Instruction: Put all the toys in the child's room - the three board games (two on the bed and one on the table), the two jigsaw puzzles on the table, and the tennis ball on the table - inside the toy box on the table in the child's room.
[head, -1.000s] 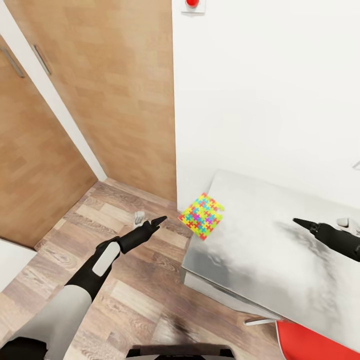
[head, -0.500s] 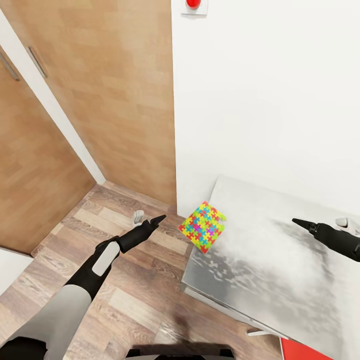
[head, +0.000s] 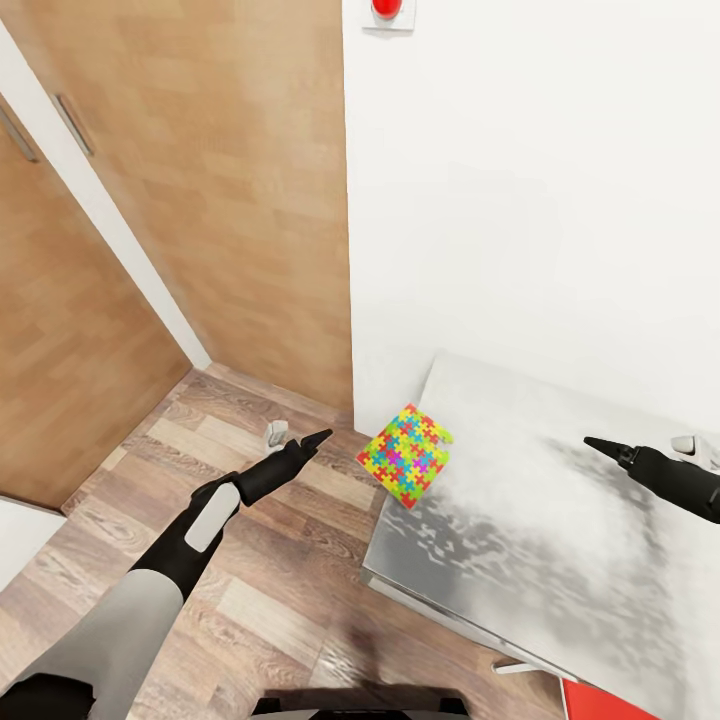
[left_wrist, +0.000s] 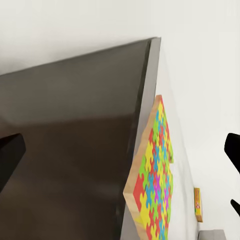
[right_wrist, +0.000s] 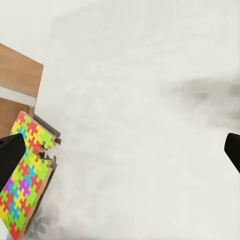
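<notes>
jigsaw puzzle (head: 405, 454): flat, interlocking | table (head: 560, 540): glossy grey | floor (head: 240, 560): wood-plank

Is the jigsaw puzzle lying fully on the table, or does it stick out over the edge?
It sticks out: the jigsaw puzzle lies flat at the table corner, one part past the edge, above the floor.

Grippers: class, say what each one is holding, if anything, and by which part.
Nothing is held. The left gripper hangs over the floor beside the table; the right gripper hovers above the tabletop. The jigsaw puzzle lies untouched at the table's edge.
</notes>
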